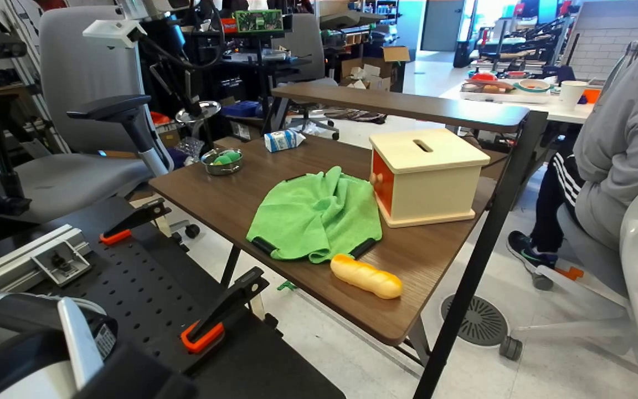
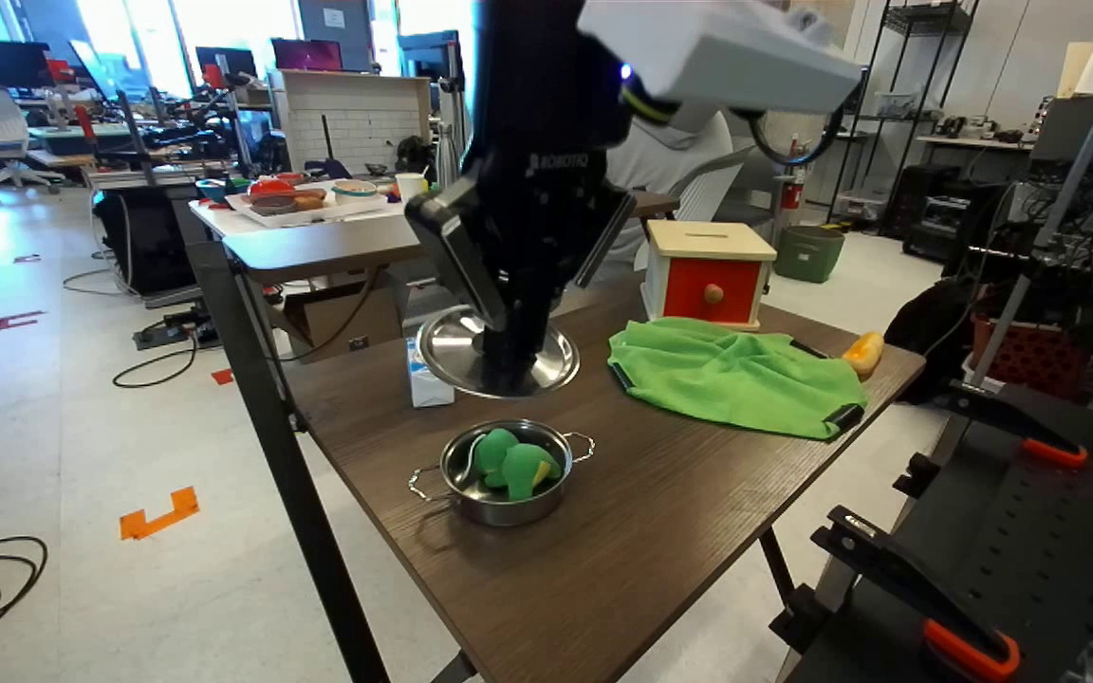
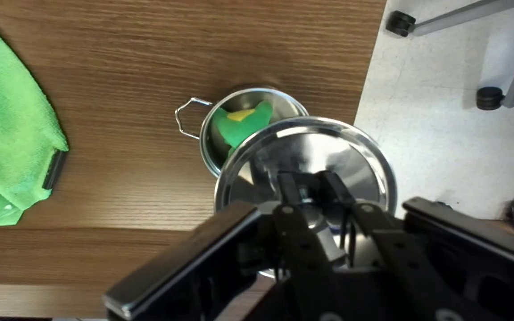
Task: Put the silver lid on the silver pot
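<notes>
The silver lid [image 2: 447, 356] is a shiny round disc held in the air by my gripper [image 2: 513, 356]. The jaws are shut at the lid's middle; the knob itself is hidden by the fingers. The silver pot [image 2: 509, 514] stands on the table below the lid, uncovered, with a green toy [image 2: 515, 465] inside. In an exterior view the lid [image 1: 204, 112] hangs above and left of the pot [image 1: 222, 168]. In the wrist view the lid [image 3: 328, 149] overlaps the lower right of the pot [image 3: 206, 147], and the gripper [image 3: 309, 176] covers the lid's centre.
A green cloth [image 1: 319, 216] lies mid-table. A wooden box [image 1: 435, 188] with a red front stands beside it. A bread-shaped toy [image 1: 366, 277] lies near the table's edge. A blue-white carton [image 2: 428, 381] stands behind the pot. A raised shelf [image 1: 402, 105] runs along one side.
</notes>
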Controlling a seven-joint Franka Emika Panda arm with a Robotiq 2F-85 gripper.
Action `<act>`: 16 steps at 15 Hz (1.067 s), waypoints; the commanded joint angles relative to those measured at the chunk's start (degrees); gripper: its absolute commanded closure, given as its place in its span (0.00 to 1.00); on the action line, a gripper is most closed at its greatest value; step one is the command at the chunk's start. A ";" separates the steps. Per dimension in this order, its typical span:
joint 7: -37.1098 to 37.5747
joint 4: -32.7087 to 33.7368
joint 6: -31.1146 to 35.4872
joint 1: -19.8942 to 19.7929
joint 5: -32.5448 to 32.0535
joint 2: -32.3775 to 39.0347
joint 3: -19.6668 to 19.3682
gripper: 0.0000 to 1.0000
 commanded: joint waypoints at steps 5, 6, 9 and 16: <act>0.21 7.92 -3.27 2.18 -0.53 10.67 -1.33 0.95; 0.04 8.81 -3.72 2.34 -0.31 11.70 -1.50 0.95; -0.24 10.97 -4.85 2.42 0.26 14.01 -2.08 0.95; -0.28 14.91 -7.03 2.30 0.69 17.98 -3.55 0.95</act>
